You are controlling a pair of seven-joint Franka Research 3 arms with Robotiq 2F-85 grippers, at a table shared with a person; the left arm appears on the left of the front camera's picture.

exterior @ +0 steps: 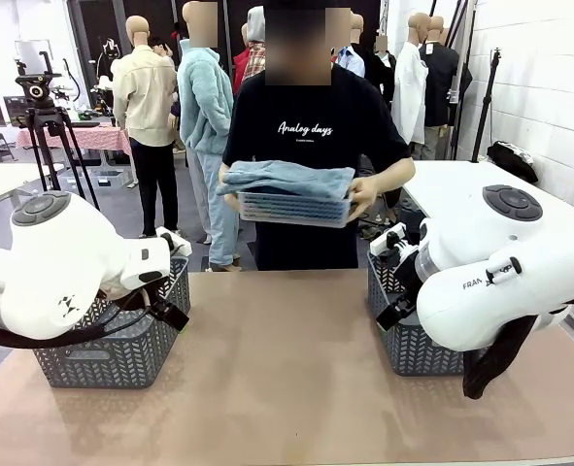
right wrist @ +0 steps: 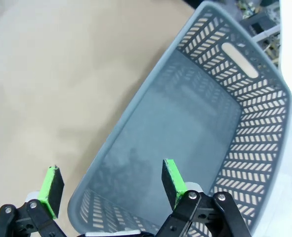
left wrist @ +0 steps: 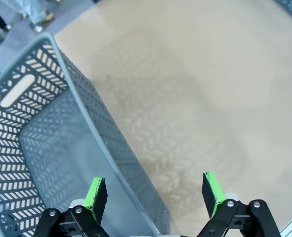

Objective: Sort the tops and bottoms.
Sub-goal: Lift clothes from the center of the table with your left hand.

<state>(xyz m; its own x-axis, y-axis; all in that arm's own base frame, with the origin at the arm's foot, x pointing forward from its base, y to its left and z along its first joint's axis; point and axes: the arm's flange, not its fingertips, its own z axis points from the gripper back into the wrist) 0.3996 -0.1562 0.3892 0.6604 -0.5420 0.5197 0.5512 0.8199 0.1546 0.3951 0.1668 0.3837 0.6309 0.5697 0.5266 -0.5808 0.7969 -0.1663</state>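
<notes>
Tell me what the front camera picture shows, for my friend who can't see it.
A person stands at the far side of a tan table, holding a tray stacked with folded blue clothes. Nearer the camera, a white left arm hangs by the left basket and a white right arm by the right basket, both baskets grey.

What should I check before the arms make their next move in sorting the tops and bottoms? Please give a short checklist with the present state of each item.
1. The left jaws are open, with nothing between them: ok.
2. The right jaws are open, with nothing between them: ok.
3. The left basket shows nothing inside: ok.
4. The right basket shows nothing inside: ok.
5. Clothes lying on the table to pick: not ok. The folded blue pile lies in a tray that the person holds at the far side.
6. Tops or bottoms in that pile: cannot tell while folded.
</notes>
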